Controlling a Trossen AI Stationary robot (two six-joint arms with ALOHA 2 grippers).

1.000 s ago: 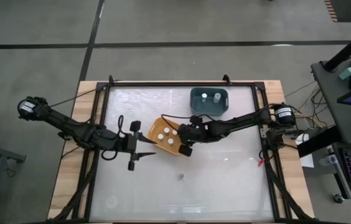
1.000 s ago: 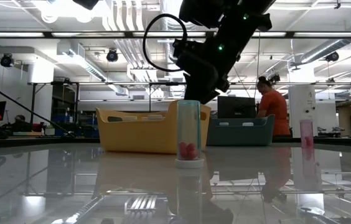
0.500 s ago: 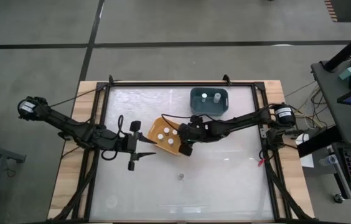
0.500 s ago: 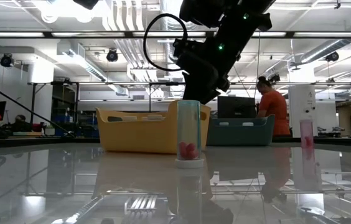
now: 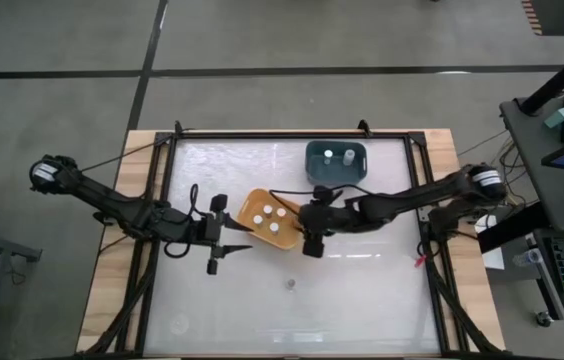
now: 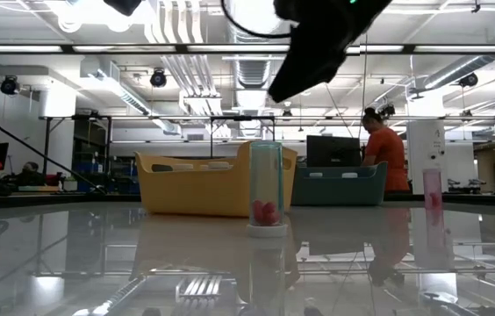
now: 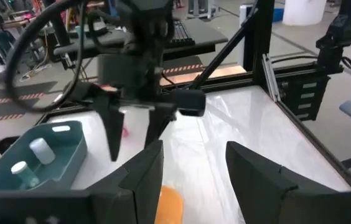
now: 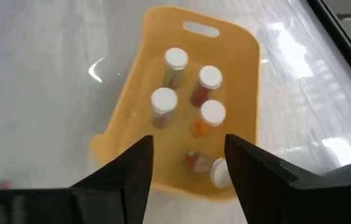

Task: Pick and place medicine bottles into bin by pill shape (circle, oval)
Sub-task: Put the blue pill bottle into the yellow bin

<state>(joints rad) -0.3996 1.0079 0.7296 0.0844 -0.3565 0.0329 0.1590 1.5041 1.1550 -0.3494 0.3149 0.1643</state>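
Glossy table: the pale reflective table top (image 5: 362, 290) carries both tubs and the stray bottles.
Orange-yellow tub: the orange-yellow tub (image 5: 250, 214) sits near the table's middle; the right wrist view shows four white-capped bottles upright in it and a fifth bottle (image 8: 208, 168) lying on its side by the near wall.
Teal tub: the teal tub (image 5: 336, 176) stands toward the far edge, well apart from the grippers, with two bottles inside.
Right gripper: the right gripper (image 5: 311, 243) was over the yellow tub's edge a second ago; it has now risen higher, still over that edge, fingers spread and empty.
Left gripper: the left gripper (image 5: 224, 247) waits on the other side of the yellow tub, fingers apart, nothing between them.
Meaning: judged from the opened fingers and the tipped bottle, a drop into the yellow tub is just finished.
Loose bottle: a clear bottle (image 6: 266, 189) with red pills stands alone nearer the front edge, the likely next pick.
Far bottle: a small pink-filled bottle (image 6: 432, 190) stands off near the table's right edge.
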